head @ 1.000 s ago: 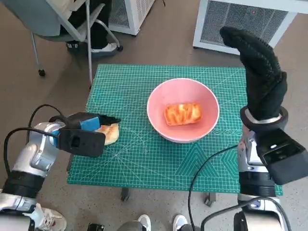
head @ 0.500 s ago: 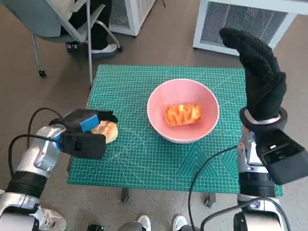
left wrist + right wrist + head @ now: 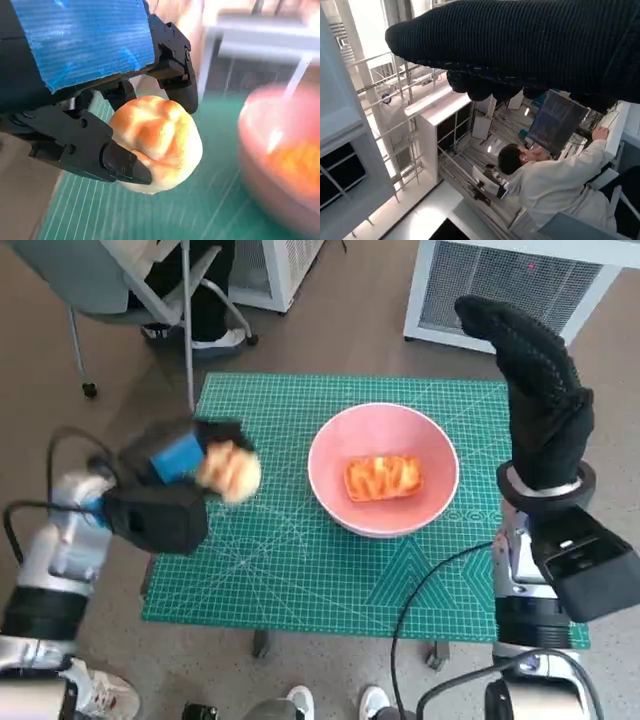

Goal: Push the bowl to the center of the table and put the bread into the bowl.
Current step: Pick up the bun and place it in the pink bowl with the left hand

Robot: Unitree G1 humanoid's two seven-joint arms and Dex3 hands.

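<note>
- Bowl (image 3: 383, 469): one, pink, near the middle of the green mat (image 3: 300, 570).
- Bread: two pieces. One loaf (image 3: 381, 477) lies inside the bowl; one roll (image 3: 230, 471) is raised beside it.
- Left hand (image 3: 175, 480): fingers clamped on the roll.
- Right hand (image 3: 530, 380): raised, holding nothing, fingers extended.

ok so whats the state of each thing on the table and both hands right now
bread roll: lifted off the mat, held in the left hand
left hand: grips the roll, left of the bowl
pink bowl: upright on the green mat, near its middle
bread slice: lying inside the bowl
right hand: raised, holding nothing
green mat: flat on the table
</note>
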